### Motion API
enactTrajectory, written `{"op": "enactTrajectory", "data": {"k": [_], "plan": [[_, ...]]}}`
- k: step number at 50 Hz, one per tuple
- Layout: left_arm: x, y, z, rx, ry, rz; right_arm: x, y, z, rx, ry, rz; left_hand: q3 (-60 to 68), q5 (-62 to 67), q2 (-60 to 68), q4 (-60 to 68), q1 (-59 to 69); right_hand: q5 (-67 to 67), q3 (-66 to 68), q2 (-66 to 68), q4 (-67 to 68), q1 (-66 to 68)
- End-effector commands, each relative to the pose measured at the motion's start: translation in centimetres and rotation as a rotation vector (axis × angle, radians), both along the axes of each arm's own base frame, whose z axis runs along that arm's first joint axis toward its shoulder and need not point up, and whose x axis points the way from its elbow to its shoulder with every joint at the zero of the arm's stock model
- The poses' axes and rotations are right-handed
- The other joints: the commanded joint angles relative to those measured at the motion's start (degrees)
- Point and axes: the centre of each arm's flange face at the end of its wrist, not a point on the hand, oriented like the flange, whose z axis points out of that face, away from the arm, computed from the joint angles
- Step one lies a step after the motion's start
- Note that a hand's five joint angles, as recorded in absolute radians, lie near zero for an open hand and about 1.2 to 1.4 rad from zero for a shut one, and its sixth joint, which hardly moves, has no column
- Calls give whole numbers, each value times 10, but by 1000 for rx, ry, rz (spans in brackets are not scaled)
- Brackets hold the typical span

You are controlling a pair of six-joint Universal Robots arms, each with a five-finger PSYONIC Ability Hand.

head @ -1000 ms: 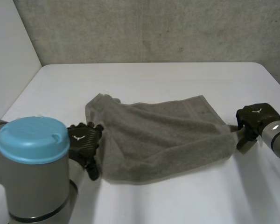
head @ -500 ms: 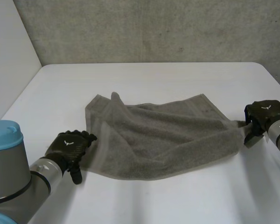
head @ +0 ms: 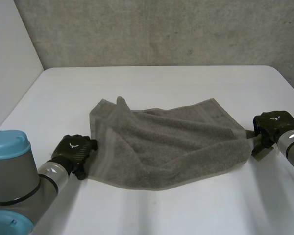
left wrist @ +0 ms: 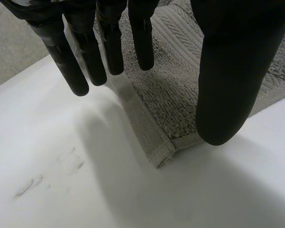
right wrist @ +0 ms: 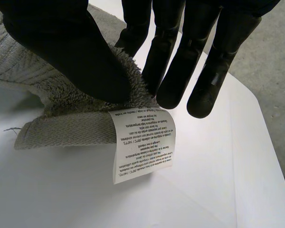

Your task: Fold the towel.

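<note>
A grey towel (head: 171, 142) lies rumpled and partly spread in the middle of the white table (head: 186, 83). My left hand (head: 76, 151) sits at the towel's near left corner. In the left wrist view its straight fingers (left wrist: 80, 71) and thumb hang just above that corner of the towel (left wrist: 171, 99), gripping nothing. My right hand (head: 272, 125) is at the towel's right corner. There the thumb (right wrist: 61, 42) pinches the fluffy towel edge (right wrist: 19, 71) against the fingers, and a white care label (right wrist: 142, 142) hangs below it.
A grey wall (head: 161, 29) runs behind the table's far edge, and a pale wall (head: 10, 58) stands at the left. My left arm's light-blue cap (head: 7, 144) rises at the near left.
My left arm came down and moved slightly to the left. My right hand shifted slightly right.
</note>
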Motion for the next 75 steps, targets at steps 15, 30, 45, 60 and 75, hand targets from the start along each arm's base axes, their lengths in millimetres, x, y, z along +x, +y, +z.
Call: {"op": "enactTrajectory", "data": {"k": [15,30,45,60,75], "plan": [[-4,-12,-2,-26,6,-2,0,0,-6,12,7,4,281,281,281,281,281,129,118,118,116,16],[-9,-17,-5,-42,12,-11,0,0,-7,16,13,5,534,533,533,533,534,129,118,118,116,16],[-8,-7,0,-49,14,-21,0,0,-11,26,25,10,181,180,180,180,181,129,118,118,116,16],[-11,-11,-8,-50,13,-23,0,1,-12,31,25,10,184,184,184,184,184,129,118,118,116,16],[-15,-22,-17,-74,-54,-57,0,1,-16,38,43,18,201,200,200,201,201,129,118,118,116,16]]}}
